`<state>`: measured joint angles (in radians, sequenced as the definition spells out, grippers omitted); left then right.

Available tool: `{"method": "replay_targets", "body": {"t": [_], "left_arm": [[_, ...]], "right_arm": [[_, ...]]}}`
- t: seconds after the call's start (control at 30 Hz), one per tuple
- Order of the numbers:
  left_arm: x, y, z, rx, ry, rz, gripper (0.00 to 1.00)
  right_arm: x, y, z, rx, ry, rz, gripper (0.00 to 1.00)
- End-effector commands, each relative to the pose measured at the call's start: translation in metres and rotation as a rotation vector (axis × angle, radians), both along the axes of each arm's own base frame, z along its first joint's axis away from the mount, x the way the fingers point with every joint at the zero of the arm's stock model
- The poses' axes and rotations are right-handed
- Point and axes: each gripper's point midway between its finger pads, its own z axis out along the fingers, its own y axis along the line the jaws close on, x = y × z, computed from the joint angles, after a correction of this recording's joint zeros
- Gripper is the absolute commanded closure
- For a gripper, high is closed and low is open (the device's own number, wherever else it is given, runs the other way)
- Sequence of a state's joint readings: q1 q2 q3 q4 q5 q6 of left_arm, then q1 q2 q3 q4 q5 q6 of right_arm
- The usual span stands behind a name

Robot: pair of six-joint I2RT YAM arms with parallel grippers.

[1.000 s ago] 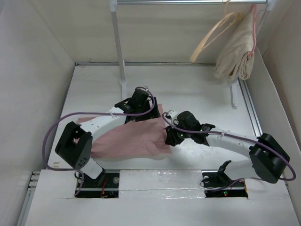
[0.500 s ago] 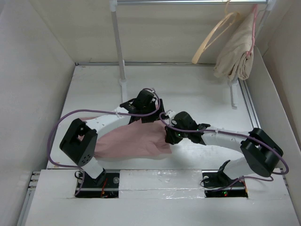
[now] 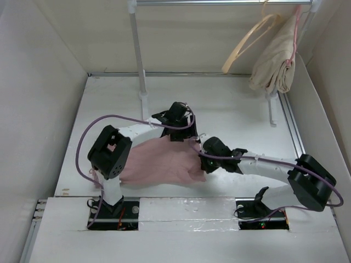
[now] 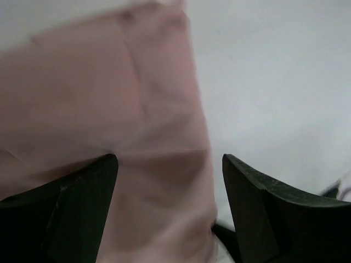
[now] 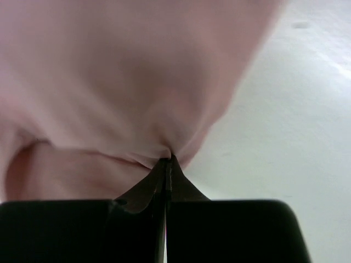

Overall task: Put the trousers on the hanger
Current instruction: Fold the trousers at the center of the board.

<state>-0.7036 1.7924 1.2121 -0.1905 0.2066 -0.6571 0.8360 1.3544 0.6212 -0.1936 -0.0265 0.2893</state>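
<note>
White table (image 3: 236, 104) walled in white, clothes rail (image 3: 219, 3) across the 12 o'clock edge. The hanger (image 3: 249, 41) hangs tilted off the rail at 1 o'clock, empty, just beside a beige garment (image 3: 274, 63) on its own pink hanger.

The trousers (image 3: 159, 163) lie bunched at table centre, spreading toward 8 o'clock, well apart from the hanger.

Changes over the last second:
- The left arm's elbow has swung inward.
- The left gripper (image 4: 169, 164) has slid toward 3 o'clock, now at the cloth's 12 o'clock edge.
- The cloth corner that rose up beside it now lies lower and flatter.
- The right gripper (image 5: 165, 163) has barely shifted, sitting at the cloth's 3 o'clock edge.

Jaws:
- Left jaws are wide apart, pink cloth under and between them, nothing pinched.
- Right jaws are together, clamped on a small fold of the trousers.

Judgement: only one arm holds the garment, so it is not ready to lift. The left probably needs a fresh grab before anything goes toward the rail. Task is early, nothing on the hanger yet.

No brand, label or readable writing in any view.
</note>
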Motion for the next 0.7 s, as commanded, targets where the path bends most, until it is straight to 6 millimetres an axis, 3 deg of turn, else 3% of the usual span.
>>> {"method": "replay_targets", "body": {"t": [0.0, 0.2, 0.3, 0.37, 0.4, 0.43, 0.5, 0.53, 0.57, 0.63, 0.67], "left_arm": [[0.037, 0.015, -0.022, 0.079, -0.04, 0.108, 0.27], [0.049, 0.019, -0.037, 0.126, -0.036, 0.132, 0.27], [0.055, 0.018, -0.03, 0.101, -0.036, 0.137, 0.27], [0.061, 0.013, -0.015, 0.075, -0.065, 0.137, 0.27], [0.062, 0.009, -0.002, 0.049, -0.079, 0.127, 0.26], [0.065, 0.004, 0.012, 0.024, -0.099, 0.118, 0.25], [0.066, 0.0, 0.039, -0.016, -0.132, 0.108, 0.24], [0.069, -0.004, 0.066, -0.062, -0.173, 0.106, 0.23], [0.07, -0.004, 0.066, -0.063, -0.174, 0.106, 0.23], [0.074, -0.009, 0.095, -0.1, -0.219, 0.096, 0.23], [0.075, -0.01, 0.098, -0.099, -0.221, 0.091, 0.23]], "right_arm": [[-0.03, 0.037, 0.027, 0.11, -0.078, 0.211, 1.0], [-0.053, 0.029, 0.02, 0.117, -0.051, 0.188, 1.0], [-0.057, 0.028, 0.017, 0.117, -0.043, 0.183, 1.0], [-0.052, 0.026, 0.019, 0.094, -0.055, 0.165, 1.0], [-0.05, 0.025, 0.02, 0.087, -0.058, 0.159, 0.93], [-0.049, 0.026, 0.023, 0.083, -0.068, 0.166, 0.76], [-0.045, 0.031, 0.041, 0.092, -0.091, 0.181, 0.65], [-0.05, 0.032, 0.058, 0.106, -0.1, 0.213, 0.57], [-0.05, 0.032, 0.058, 0.107, -0.1, 0.213, 0.57], [-0.052, 0.038, 0.08, 0.144, -0.126, 0.24, 0.56], [-0.053, 0.038, 0.092, 0.174, -0.144, 0.243, 0.56]]}}
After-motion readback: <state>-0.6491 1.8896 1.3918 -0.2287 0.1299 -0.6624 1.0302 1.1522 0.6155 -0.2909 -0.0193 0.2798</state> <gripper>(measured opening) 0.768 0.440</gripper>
